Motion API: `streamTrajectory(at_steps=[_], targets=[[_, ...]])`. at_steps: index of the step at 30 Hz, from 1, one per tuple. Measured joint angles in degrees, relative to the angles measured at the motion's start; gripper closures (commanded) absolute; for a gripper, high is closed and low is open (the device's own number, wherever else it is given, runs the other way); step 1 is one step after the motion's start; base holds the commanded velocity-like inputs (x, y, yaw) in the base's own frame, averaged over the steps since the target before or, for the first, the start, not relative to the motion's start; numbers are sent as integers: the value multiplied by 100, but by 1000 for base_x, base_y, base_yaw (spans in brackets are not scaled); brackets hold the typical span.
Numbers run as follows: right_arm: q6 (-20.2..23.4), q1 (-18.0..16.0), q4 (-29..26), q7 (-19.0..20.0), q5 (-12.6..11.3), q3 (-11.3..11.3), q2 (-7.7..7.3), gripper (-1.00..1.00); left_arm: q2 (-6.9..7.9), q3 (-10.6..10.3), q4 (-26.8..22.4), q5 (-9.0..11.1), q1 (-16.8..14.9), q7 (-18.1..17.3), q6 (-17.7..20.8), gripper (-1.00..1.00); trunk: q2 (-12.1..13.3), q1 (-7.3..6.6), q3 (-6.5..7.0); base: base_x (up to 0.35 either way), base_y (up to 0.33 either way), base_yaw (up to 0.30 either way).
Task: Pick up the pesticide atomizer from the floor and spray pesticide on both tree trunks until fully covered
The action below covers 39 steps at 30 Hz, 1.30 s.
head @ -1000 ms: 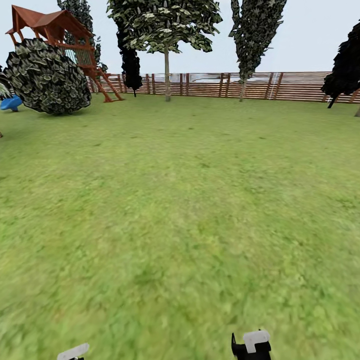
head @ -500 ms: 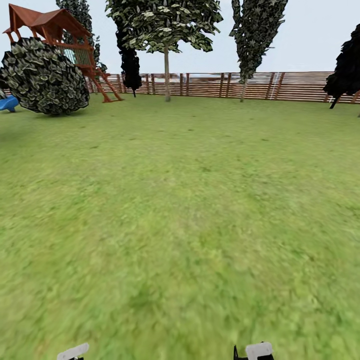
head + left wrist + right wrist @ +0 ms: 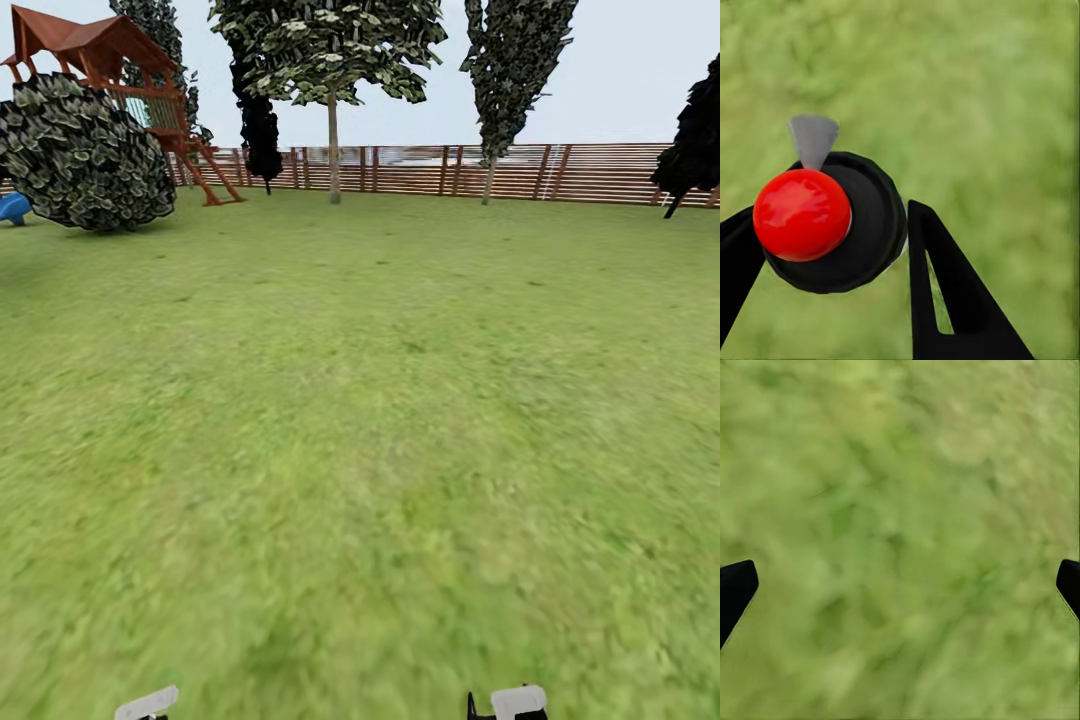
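The left gripper [image 3: 825, 247] is closed on the pesticide atomizer [image 3: 832, 221], its two black fingers [image 3: 945, 292] pressed against either side of the bottle. Seen from above along the fingers, the atomizer shows a round black body, a glossy red ball-shaped cap set toward one side, and a small grey wedge-shaped nozzle sticking out past the rim. No label or writing can be read on it. Below it lies only blurry green lawn [image 3: 997, 105].

In the head view the left gripper [image 3: 146, 703] is a pale sliver at the lower edge, and the right gripper [image 3: 510, 703] sits well to its right at the same edge. In its wrist view the right gripper [image 3: 900, 589] is spread wide and holds nothing, one dark fingertip [image 3: 735, 589] at each side over grass.

Far ahead of the grippers, from left to right: a blue slide [image 3: 12, 208], a round leafy bush [image 3: 85, 155], a red-roofed wooden play tower [image 3: 110, 60], a thin-trunked leafy tree [image 3: 333, 150], a slim tall tree [image 3: 505, 70] and a dark tree [image 3: 690, 140], all before a brown slatted fence [image 3: 590, 172].
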Motion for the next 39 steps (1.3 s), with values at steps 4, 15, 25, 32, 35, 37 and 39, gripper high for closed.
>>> streamTrajectory(at_steps=[4, 15, 25, 32, 35, 37, 39], targets=[[0, 0, -1, 0, 0, -2, 0, -100, -3, -1, 0, -1, 0, 0, 5, 100, 0, 0, 0, 342, 0, 0], [0, 0, -2, 0, 0, 2, 0, -100, -4, -1, 0, 0, 0, 0, 6, 100, 0, 0, 0, 342, 0, 0], [2, 0, 0, 0, 0, 0, 0, -100, -5, 0, 0, 0, 0, 0, -1, 100, 0, 0, 0, 342, 0, 0], [0, 0, 1, 0, 0, 1, 0, -100, -6, -2, 0, -1, 0, 0, 5, 100, 0, 0, 0, 342, 0, 0], [2, 0, 0, 0, 0, 1, 0, -100, -5, 0, 0, 0, 0, 0, 7, 100, 0, 0, 0, 342, 0, 0], [1, 0, 1, 0, 0, -1, 0, -100, -4, -1, 0, 0, 0, 0, 7, 100, 0, 0, 0, 342, 0, 0], [0, 0, 0, 0, 0, 2, 0, -100, -7, -2, 0, -1, 0, 0, 7, 100, 0, 0, 0, 342, 0, 0]])
